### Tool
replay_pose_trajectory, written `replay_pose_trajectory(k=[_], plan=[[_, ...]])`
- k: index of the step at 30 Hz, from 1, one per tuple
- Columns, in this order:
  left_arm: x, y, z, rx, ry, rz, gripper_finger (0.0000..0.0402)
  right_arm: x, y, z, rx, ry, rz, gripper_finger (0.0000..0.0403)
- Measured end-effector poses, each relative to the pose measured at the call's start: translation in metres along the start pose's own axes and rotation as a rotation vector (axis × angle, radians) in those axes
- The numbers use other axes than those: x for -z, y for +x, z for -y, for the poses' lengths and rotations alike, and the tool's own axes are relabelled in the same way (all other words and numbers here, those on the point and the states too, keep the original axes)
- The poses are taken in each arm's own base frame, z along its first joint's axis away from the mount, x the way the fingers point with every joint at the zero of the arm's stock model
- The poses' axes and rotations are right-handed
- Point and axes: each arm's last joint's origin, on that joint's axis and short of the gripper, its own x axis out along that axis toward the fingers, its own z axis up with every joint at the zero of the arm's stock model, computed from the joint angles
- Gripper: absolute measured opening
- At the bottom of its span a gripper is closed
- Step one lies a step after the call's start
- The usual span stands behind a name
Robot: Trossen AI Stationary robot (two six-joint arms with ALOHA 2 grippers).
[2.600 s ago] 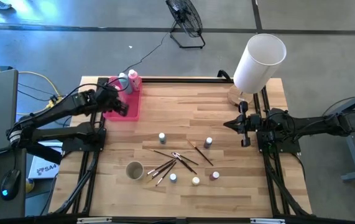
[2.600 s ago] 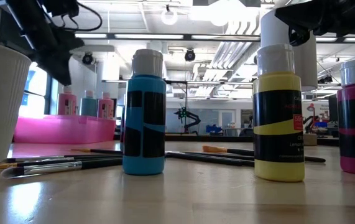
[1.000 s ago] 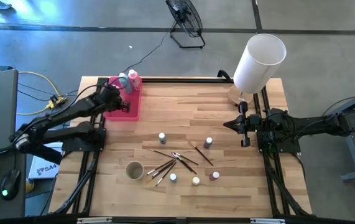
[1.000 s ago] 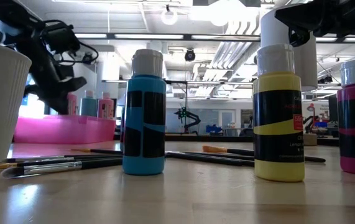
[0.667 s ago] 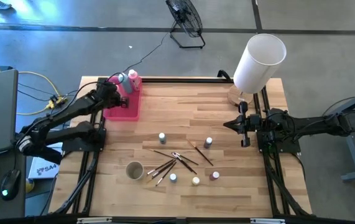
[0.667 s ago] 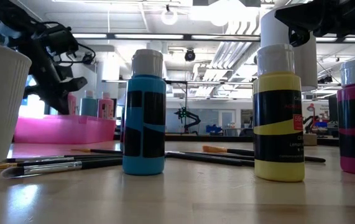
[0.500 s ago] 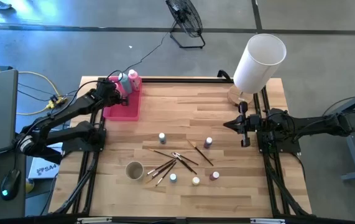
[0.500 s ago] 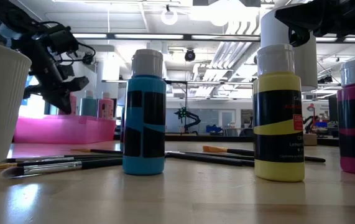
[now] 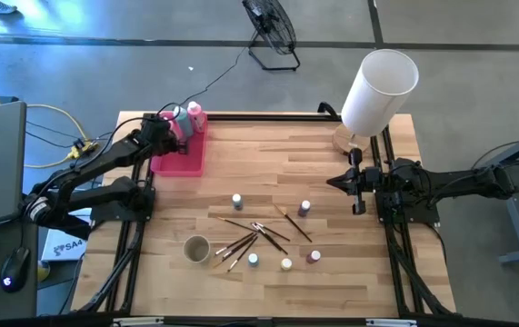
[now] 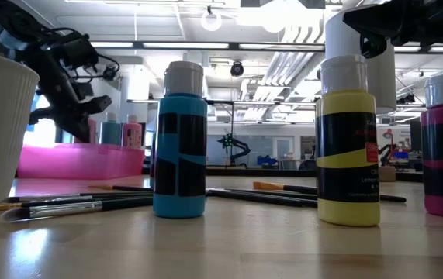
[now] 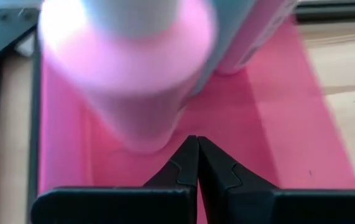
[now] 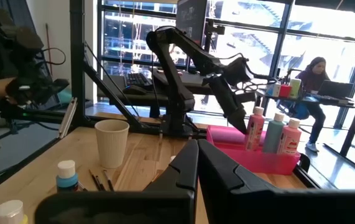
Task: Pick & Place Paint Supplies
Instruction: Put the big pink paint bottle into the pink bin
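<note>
Left pincer point(image 11: 197, 163) closed, empty, over pink tray point(image 11: 276, 124) by pink bottle point(image 11: 130, 68) | right pincer point(image 12: 197, 163) closed, idle

Pink tray point(image 9: 184, 158) holds two pink bottles point(image 12: 255, 129) and a teal one point(image 12: 273, 133), white-capped, on my pale wood desk point(image 9: 268, 163); my tools point(image 11: 196, 144) are black.

Left arm reaches toward table's far-left corner; left gripper point(image 11: 197, 163) angled down, fingers pressed together, nothing held. Right arm lies level along right edge; right gripper point(image 9: 356, 181) closed, empty, pointing inward.
</note>
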Motion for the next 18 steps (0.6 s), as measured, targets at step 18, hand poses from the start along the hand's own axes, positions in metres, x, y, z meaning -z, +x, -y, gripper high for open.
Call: replay_pose_trajectory(k=[18], plan=[[-0.007,0.001,-0.001,-0.109,-0.04,0.118,0.0,0.0,0.0,0.0,0.0,0.0,0.0,0.0003]])
